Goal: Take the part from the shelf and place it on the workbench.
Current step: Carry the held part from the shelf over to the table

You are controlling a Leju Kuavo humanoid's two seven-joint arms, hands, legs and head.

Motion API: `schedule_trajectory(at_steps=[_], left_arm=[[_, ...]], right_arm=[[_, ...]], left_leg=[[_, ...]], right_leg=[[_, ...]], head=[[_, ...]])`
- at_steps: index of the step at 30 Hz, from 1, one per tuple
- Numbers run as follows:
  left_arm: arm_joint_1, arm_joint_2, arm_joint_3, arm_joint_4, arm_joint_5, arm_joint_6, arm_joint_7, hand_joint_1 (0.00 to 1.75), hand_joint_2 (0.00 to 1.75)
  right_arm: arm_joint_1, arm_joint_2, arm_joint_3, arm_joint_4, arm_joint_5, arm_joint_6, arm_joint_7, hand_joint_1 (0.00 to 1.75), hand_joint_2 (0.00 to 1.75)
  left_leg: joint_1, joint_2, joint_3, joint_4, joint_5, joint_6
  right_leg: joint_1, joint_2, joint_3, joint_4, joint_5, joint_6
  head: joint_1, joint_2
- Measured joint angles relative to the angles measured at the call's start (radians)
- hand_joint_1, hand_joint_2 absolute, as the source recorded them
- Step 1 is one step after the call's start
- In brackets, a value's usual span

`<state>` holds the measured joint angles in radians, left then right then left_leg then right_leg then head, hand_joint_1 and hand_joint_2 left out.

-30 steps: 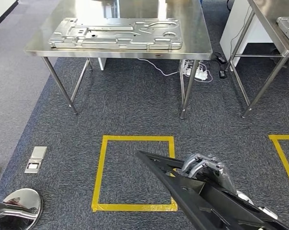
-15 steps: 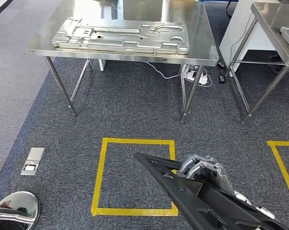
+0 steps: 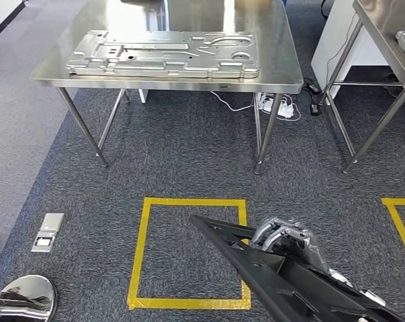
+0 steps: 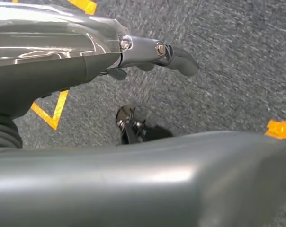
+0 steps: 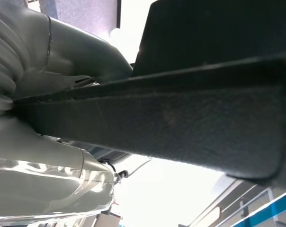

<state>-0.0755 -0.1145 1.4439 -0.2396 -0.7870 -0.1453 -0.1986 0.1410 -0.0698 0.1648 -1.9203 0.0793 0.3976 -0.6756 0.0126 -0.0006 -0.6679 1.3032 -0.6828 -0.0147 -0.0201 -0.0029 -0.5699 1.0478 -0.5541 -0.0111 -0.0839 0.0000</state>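
Note:
A long black plastic part (image 3: 271, 275) juts up and to the left from the lower right of the head view, and my right hand (image 3: 286, 236) grips it over its upper edge. The right wrist view looks along the part's dark underside (image 5: 170, 113), with my right hand (image 5: 63, 56) wrapped around it. Ahead stands the steel workbench (image 3: 279, 70) with a large stamped metal panel (image 3: 165, 54) lying on it. My left hand (image 4: 98, 71) hangs over the carpet, fingers stretched out, holding nothing.
A yellow tape square (image 3: 142, 248) marks the carpet between me and the workbench, with another tape corner (image 3: 400, 221) at the right. A second steel table (image 3: 377, 27) stands at the far right. Cables and a power strip (image 3: 279, 104) lie under the workbench. A floor box (image 3: 47, 231) sits at the left.
The whole picture has swayed slightly as the camera moved; the workbench and tape square sit a little differently in frame. The black part stays in my right hand as before.

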Motion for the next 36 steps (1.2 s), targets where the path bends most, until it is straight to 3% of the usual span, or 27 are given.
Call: schedule_trajectory(at_steps=[1, 2, 4, 5, 6, 8, 11, 12, 14, 15, 16, 17, 18, 20, 21, 25, 27, 30, 31, 32, 33, 35, 36], left_arm=[[0.003, 0.000, 0.000, 0.000, 0.000, 0.001, 0.001, 0.00, 1.75], [0.005, 0.000, 0.000, 0.000, 0.000, 0.001, 0.002, 0.00, 1.75], [0.007, 0.000, 0.000, 0.000, 0.000, 0.002, 0.004, 0.00, 1.75], [0.007, 0.001, 0.000, 0.000, 0.001, 0.002, 0.005, 0.00, 1.75], [0.007, 0.001, 0.001, 0.000, 0.001, 0.001, 0.005, 0.00, 1.75], [0.008, 0.002, 0.001, 0.000, 0.001, -0.002, 0.004, 0.00, 1.75], [0.008, 0.002, 0.001, 0.000, 0.000, -0.009, 0.000, 0.00, 1.75], [0.007, 0.002, 0.001, 0.000, 0.000, -0.011, -0.001, 0.00, 1.75], [0.005, 0.002, 0.001, 0.000, 0.000, -0.012, -0.002, 0.00, 1.75], [0.005, 0.002, 0.001, 0.000, 0.000, -0.013, -0.003, 0.00, 1.75], [0.005, 0.002, 0.001, 0.000, 0.000, -0.014, -0.004, 0.00, 1.75], [0.006, 0.002, 0.001, 0.000, -0.001, -0.015, -0.004, 0.00, 1.75], [0.006, 0.002, 0.001, 0.000, -0.001, -0.017, -0.004, 0.00, 1.75], [0.007, 0.002, 0.001, 0.000, -0.001, -0.018, -0.005, 0.00, 1.75], [0.006, 0.002, 0.001, 0.000, -0.002, -0.019, -0.005, 0.00, 1.75], [0.002, 0.002, 0.001, 0.000, -0.002, -0.019, -0.007, 0.00, 1.75], [0.000, 0.001, 0.001, 0.000, -0.002, -0.020, -0.007, 0.00, 1.75], [0.001, 0.002, 0.001, 0.000, -0.003, -0.020, -0.008, 0.00, 1.75], [0.003, 0.002, 0.001, 0.000, -0.003, -0.020, -0.008, 0.00, 1.75], [0.005, 0.002, 0.001, 0.000, -0.002, -0.020, -0.008, 0.00, 1.75], [0.006, 0.002, 0.001, 0.000, -0.002, -0.020, -0.008, 0.00, 1.75], [0.006, 0.003, 0.001, 0.000, -0.002, -0.020, -0.008, 0.00, 1.75], [0.006, 0.004, 0.001, 0.000, -0.002, -0.020, -0.008, 0.00, 1.75]], right_arm=[[0.001, 0.000, 0.000, 0.000, 0.000, 0.000, 0.000, 1.75, 1.75], [0.002, 0.000, 0.000, 0.000, 0.000, 0.000, 0.000, 1.75, 1.75], [0.002, 0.000, 0.000, 0.000, 0.001, 0.000, 0.000, 1.75, 1.75], [0.002, 0.000, 0.000, 0.000, 0.002, 0.000, 0.000, 1.75, 1.75], [0.001, 0.000, 0.000, 0.000, 0.003, -0.001, 0.001, 1.75, 1.75], [-0.001, 0.000, 0.001, 0.000, 0.005, -0.004, 0.003, 1.75, 1.75], [-0.004, 0.000, 0.004, -0.002, 0.006, -0.008, 0.004, 1.75, 1.75], [-0.005, 0.000, 0.005, -0.002, 0.006, -0.010, 0.004, 1.75, 1.75], [-0.006, -0.001, 0.006, -0.002, 0.005, -0.011, 0.004, 1.75, 1.75], [-0.006, -0.001, 0.006, -0.001, 0.005, -0.012, 0.004, 1.75, 1.75], [-0.005, -0.001, 0.006, 0.000, 0.005, -0.012, 0.004, 1.75, 1.75], [-0.005, -0.002, 0.007, 0.001, 0.006, -0.012, 0.005, 1.75, 1.75], [-0.006, -0.002, 0.007, 0.002, 0.006, -0.012, 0.005, 1.75, 1.75], [-0.007, -0.003, 0.008, 0.003, 0.008, -0.012, 0.006, 1.75, 1.75], [-0.009, -0.003, 0.008, 0.003, 0.008, -0.012, 0.006, 1.75, 1.75], [-0.010, -0.007, 0.008, 0.004, 0.008, -0.013, 0.006, 1.75, 1.75], [-0.013, -0.007, 0.008, 0.003, 0.007, -0.013, 0.006, 1.75, 1.75], [-0.016, -0.007, 0.008, 0.003, 0.006, -0.012, 0.006, 1.75, 1.75], [-0.016, -0.007, 0.008, 0.004, 0.006, -0.012, 0.006, 1.75, 1.75], [-0.016, -0.007, 0.008, 0.005, 0.005, -0.012, 0.006, 1.75, 1.75], [-0.016, -0.007, 0.008, 0.005, 0.005, -0.012, 0.006, 1.75, 1.75], [-0.017, -0.007, 0.008, 0.006, 0.005, -0.012, 0.007, 1.75, 1.75], [-0.018, -0.007, 0.008, 0.006, 0.005, -0.012, 0.007, 1.75, 1.75]], left_leg=[[0.000, 0.000, -0.020, 0.021, 0.010, 0.000], [0.000, 0.000, -0.020, 0.002, 0.041, 0.001], [-0.001, 0.000, 0.018, -0.110, 0.126, 0.007], [-0.003, 0.000, 0.039, -0.163, 0.154, 0.011], [-0.005, 0.000, 0.053, -0.201, 0.163, 0.015], [-0.010, -0.001, 0.061, -0.226, 0.154, 0.023], [-0.004, -0.001, 0.073, -0.242, 0.149, 0.038], [-0.001, 0.000, 0.079, -0.246, 0.148, 0.044], [-0.001, 0.001, 0.087, -0.248, 0.142, 0.052], [-0.001, 0.001, 0.091, -0.248, 0.138, 0.054], [-0.002, 0.001, 0.097, -0.248, 0.133, 0.054], [-0.002, 0.000, 0.104, -0.248, 0.128, 0.053], [-0.002, 0.000, 0.114, -0.248, 0.122, 0.051], [-0.003, -0.002, 0.131, -0.247, 0.108, 0.044], [-0.004, -0.002, 0.135, -0.246, 0.103, 0.039], [-0.005, -0.002, 0.139, -0.252, 0.095, 0.020], [-0.004, -0.002, 0.125, -0.214, 0.071, 0.009], [-0.001, -0.002, 0.025, -0.036, 0.004, -0.002], [-0.001, -0.002, -0.005, 0.008, 0.000, -0.003], [-0.001, -0.002, -0.019, 0.018, 0.015, -0.003], [-0.001, -0.002, -0.015, -0.011, 0.050, 0.000], [-0.005, -0.002, 0.026, -0.129, 0.134, 0.012], [-0.009, -0.002, 0.046, -0.180, 0.158, 0.019]], right_leg=[[0.000, 0.001, 0.006, 0.000, -0.005, 0.001], [0.000, 0.002, 0.015, 0.000, -0.011, 0.002], [0.000, 0.004, 0.036, -0.001, -0.025, 0.007], [0.001, 0.005, 0.043, 0.000, -0.031, 0.011], [0.002, 0.005, 0.045, 0.000, -0.035, 0.016], [0.004, 0.007, 0.044, -0.003, -0.038, 0.027], [0.003, 0.006, 0.042, 0.013, -0.056, 0.042], [0.003, 0.005, 0.025, 0.050, -0.076, 0.045], [0.002, 0.005, -0.046, 0.179, -0.130, 0.048], [0.002, 0.005, -0.085, 0.242, -0.147, 0.049], [0.002, 0.005, -0.112, 0.278, -0.145, 0.050], [0.002, 0.005, -0.121, 0.276, -0.122, 0.050], [0.002, 0.005, -0.109, 0.233, -0.080, 0.049], [0.004, 0.004, -0.063, 0.104, 0.002, 0.042], [0.006, 0.004, -0.045, 0.055, 0.020, 0.038], [0.008, 0.007, -0.030, 0.016, 0.014, 0.021], [0.002, 0.005, -0.020, 0.009, 0.011, 0.009], [0.001, 0.002, -0.009, 0.008, 0.000, -0.001], [0.001, 0.002, -0.004, 0.008, -0.004, -0.001], [0.001, 0.003, 0.002, 0.008, -0.009, -0.001], [0.001, 0.004, 0.011, 0.008, -0.015, 0.000], [0.002, 0.005, 0.030, 0.007, -0.027, 0.004], [0.003, 0.006, 0.036, 0.007, -0.032, 0.008]], head=[[0.000, 0.000], [0.000, 0.000], [0.000, 0.000], [0.000, 0.000], [0.000, 0.000], [0.000, 0.000], [0.000, 0.000], [0.000, 0.000], [0.000, 0.000], [0.000, 0.000], [0.000, 0.000], [0.000, 0.000], [0.000, 0.000], [0.000, 0.000], [0.000, 0.000], [0.000, 0.000], [0.000, 0.000], [0.000, 0.000], [0.000, 0.000], [0.000, 0.000], [0.000, 0.000], [0.000, 0.000], [0.000, 0.000]])
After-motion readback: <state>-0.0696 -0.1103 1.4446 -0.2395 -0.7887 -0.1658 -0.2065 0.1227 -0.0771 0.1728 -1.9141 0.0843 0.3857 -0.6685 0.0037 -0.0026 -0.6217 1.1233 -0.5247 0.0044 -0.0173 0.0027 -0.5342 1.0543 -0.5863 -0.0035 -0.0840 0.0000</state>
